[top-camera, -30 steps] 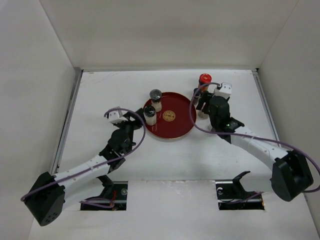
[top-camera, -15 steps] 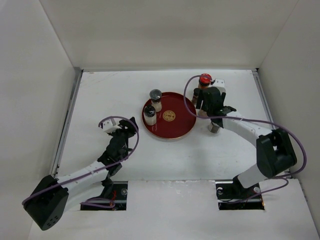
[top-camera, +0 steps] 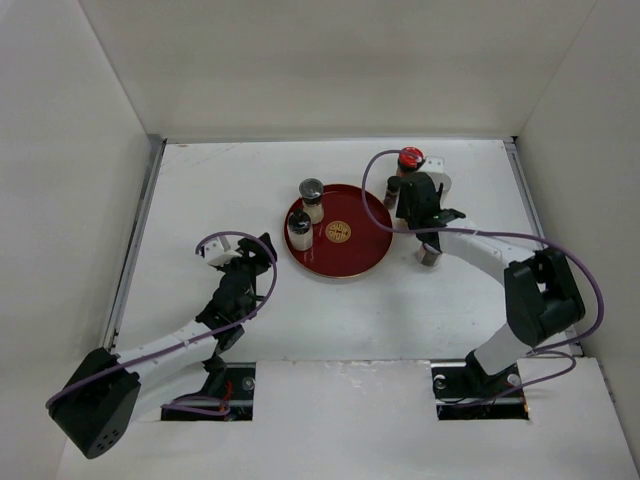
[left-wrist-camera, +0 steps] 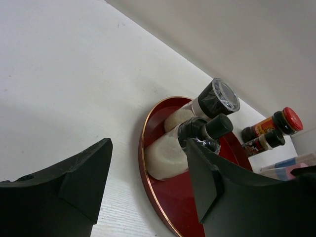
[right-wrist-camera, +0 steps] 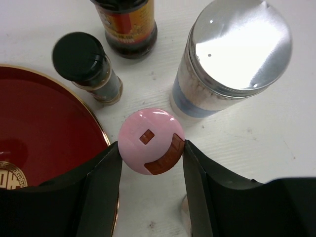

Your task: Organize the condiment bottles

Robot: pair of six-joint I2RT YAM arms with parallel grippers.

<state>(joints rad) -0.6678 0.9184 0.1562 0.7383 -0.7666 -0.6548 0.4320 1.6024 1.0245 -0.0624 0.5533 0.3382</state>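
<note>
While right gripper (right-wrist-camera: 150, 148) clamps pink jar (right-wrist-camera: 150, 139), upright on the tabletop just off the tray's (right-wrist-camera: 29, 123) right rim, and left gripper (left-wrist-camera: 148, 150) sits empty, jaws apart, pick looks underway; next: lift straight, clear silver-lid jar (right-wrist-camera: 237, 49), onto tray.

We see the left gripper (top-camera: 263, 246) pulled back from the left rim of the round red lacquered tray (top-camera: 366, 252) toward its own base. It is now well apart from the tray, jaws apart on nothing. The right arm has folded in, its elbow drawn closer to the tray, uncovering a small grey-topped jar (top-camera: 430, 257) just right of it. The right gripper (right-wrist-camera: 151, 150) has narrowed onto a small bottle with a round pink cap (right-wrist-camera: 150, 140)
</note>
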